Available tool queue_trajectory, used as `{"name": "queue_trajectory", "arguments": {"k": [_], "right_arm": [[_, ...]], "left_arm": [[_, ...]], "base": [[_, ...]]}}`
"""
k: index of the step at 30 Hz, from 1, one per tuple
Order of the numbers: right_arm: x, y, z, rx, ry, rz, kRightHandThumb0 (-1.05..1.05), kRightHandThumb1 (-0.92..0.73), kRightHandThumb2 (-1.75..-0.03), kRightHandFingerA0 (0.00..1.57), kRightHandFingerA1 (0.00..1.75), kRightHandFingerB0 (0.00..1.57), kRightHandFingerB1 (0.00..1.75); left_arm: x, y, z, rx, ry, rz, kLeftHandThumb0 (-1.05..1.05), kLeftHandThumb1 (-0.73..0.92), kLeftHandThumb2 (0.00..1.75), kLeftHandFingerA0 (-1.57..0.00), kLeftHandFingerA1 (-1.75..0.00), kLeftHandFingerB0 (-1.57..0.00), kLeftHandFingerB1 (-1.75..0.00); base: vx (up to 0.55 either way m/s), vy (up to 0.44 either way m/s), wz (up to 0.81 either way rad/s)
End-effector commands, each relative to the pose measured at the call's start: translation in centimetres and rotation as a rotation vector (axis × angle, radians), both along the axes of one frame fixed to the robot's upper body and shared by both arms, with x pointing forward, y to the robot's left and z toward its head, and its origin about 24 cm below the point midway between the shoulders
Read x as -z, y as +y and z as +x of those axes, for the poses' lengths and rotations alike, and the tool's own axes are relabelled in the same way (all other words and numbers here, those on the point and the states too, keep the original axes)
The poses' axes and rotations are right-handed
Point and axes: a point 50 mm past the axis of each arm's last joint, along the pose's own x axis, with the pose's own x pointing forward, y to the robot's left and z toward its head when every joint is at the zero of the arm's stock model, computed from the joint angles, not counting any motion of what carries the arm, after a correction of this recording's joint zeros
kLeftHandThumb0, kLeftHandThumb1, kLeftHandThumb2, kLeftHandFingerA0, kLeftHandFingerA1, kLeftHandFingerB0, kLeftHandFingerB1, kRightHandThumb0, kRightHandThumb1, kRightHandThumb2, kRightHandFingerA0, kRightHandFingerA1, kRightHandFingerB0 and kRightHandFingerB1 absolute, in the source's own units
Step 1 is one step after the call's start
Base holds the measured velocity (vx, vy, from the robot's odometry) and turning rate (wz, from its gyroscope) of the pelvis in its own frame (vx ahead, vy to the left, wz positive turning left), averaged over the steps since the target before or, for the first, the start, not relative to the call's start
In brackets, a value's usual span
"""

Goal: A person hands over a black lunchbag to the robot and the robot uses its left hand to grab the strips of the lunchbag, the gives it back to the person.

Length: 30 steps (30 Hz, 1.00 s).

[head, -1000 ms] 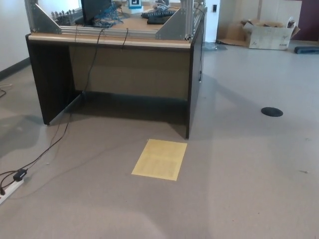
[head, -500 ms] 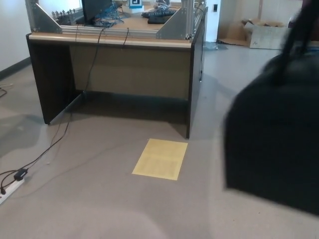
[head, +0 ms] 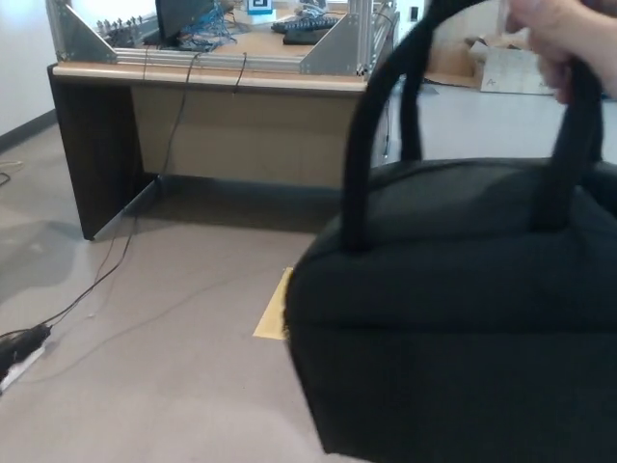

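Only tip of left robot hand in sight, at lower left edge, so cannot tell apart or together. Big black bag [head: 453, 318] fills lower right of frame, hanging from straps [head: 362, 164]. Held at upper right by person's hand [head: 559, 43]. Straps stand tall above bag, left loop free to grab.

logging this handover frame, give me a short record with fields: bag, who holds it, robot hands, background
bag: black lunchbag, fills the right and lower part of the head view, hanging off the floor
straps: two black straps rising in loops from its top
holder: a person's hand at top right, gripping the straps
robot hands: left fingertip just in view at the lower left edge, right out of view
background: dark desk with metal frame, cables and a monitor on top; yellow sheet on the floor, mostly hidden behind the bag; power strip at lower left
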Motion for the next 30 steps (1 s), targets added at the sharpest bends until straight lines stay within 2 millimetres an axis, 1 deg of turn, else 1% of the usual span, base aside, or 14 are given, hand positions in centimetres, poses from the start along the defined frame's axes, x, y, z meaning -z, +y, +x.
{"name": "queue_trajectory", "arguments": {"k": [1, 2, 3, 4, 6, 9, 11, 13, 20, 24, 26, 30], "right_arm": [[0.1, -0.4, -0.4, 0.011, -0.001, -0.010, -0.58, -0.53, -0.95, 0.37, 0.58, 0.18, 0.47], [0.2, -0.4, -0.5, 0.011, -0.001, -0.015, -0.59, -0.53, -0.95, 0.37, 0.58, 0.18, 0.47], [0.2, -0.4, -0.5, 0.012, -0.002, -0.018, -0.59, -0.53, -0.95, 0.37, 0.58, 0.18, 0.47], [0.1, -0.4, -0.5, 0.009, -0.005, -0.008, -0.58, -0.53, -0.94, 0.37, 0.58, 0.18, 0.47], [0.1, -0.4, -0.6, 0.016, -0.013, 0.012, -0.60, -0.52, -0.93, 0.37, 0.58, 0.20, 0.48], [0.1, -0.4, -0.4, 0.014, -0.007, 0.004, -0.60, -0.52, -0.94, 0.36, 0.58, 0.18, 0.47], [0.0, -0.4, -0.4, 0.015, -0.014, 0.002, -0.59, -0.52, -0.94, 0.37, 0.58, 0.18, 0.47], [0.0, -0.4, -0.3, 0.014, -0.011, -0.006, -0.59, -0.52, -0.95, 0.37, 0.58, 0.17, 0.47], [0.0, -0.5, -0.4, 0.012, -0.006, 0.000, -0.58, -0.52, -0.94, 0.36, 0.58, 0.17, 0.47], [0.1, -0.6, -0.5, 0.010, -0.004, -0.008, -0.57, -0.52, -0.94, 0.36, 0.58, 0.17, 0.47], [0.1, -0.5, -0.5, 0.013, -0.006, -0.006, -0.58, -0.52, -0.94, 0.37, 0.58, 0.18, 0.47], [0.1, -0.5, -0.6, 0.011, -0.006, -0.012, -0.57, -0.52, -0.94, 0.37, 0.58, 0.18, 0.47]], "left_arm": [[-8.6, -4.3, -1.5, 0.146, -0.090, 0.027, -0.66, 0.41, 0.72, 0.00, 0.00, 0.00, -0.02], [-9.5, -5.4, -1.8, 0.181, -0.117, 0.026, -0.67, 0.41, 0.73, 0.00, 0.00, 0.00, -0.01], [-9.8, -5.8, -1.9, 0.194, -0.129, 0.023, -0.67, 0.41, 0.73, 0.00, 0.00, 0.00, -0.01], [-10.5, -6.8, -2.2, 0.226, -0.154, 0.013, -0.68, 0.41, 0.74, 0.00, 0.00, 0.00, 0.00], [-11.3, -7.6, -2.5, 0.239, -0.193, 0.012, -0.69, 0.42, 0.74, 0.00, 0.00, 0.00, 0.00], [-13.9, -9.9, -3.1, 0.255, -0.320, 0.011, -0.71, 0.44, 0.76, 0.00, 0.00, 0.00, -0.02], [-15.1, -10.8, -3.2, 0.255, -0.390, 0.016, -0.70, 0.44, 0.76, 0.00, -0.02, -0.01, -0.07], [-16.2, -11.5, -3.1, 0.259, -0.451, 0.014, -0.67, 0.43, 0.79, 0.00, -0.09, -0.01, -0.13], [-19.1, -13.2, -2.8, 0.274, -0.542, -0.006, -0.67, 0.44, 0.79, 0.00, -0.10, 0.00, -0.11], [-20.5, -14.0, -2.5, 0.284, -0.547, -0.033, -0.70, 0.45, 0.80, 0.00, -0.10, 0.00, -0.10], [-21.1, -14.3, -2.4, 0.276, -0.551, -0.034, -0.69, 0.45, 0.82, 0.00, -0.12, 0.00, -0.13], [-21.6, -14.6, -2.2, 0.242, -0.554, -0.006, -0.73, 0.47, 0.82, 0.00, -0.10, 0.00, -0.09]], "base": [[0.00, 0.000, 0.00], [0.00, 0.000, 0.00], [0.00, 0.000, 0.00], [0.00, 0.000, 0.00], [0.00, 0.000, 0.00], [0.00, 0.000, 0.00], [0.00, 0.000, 0.00], [0.00, 0.000, 0.00], [0.00, 0.000, 0.00], [0.00, 0.000, 0.00], [0.00, 0.000, 0.00], [0.00, 0.000, 0.00]]}}
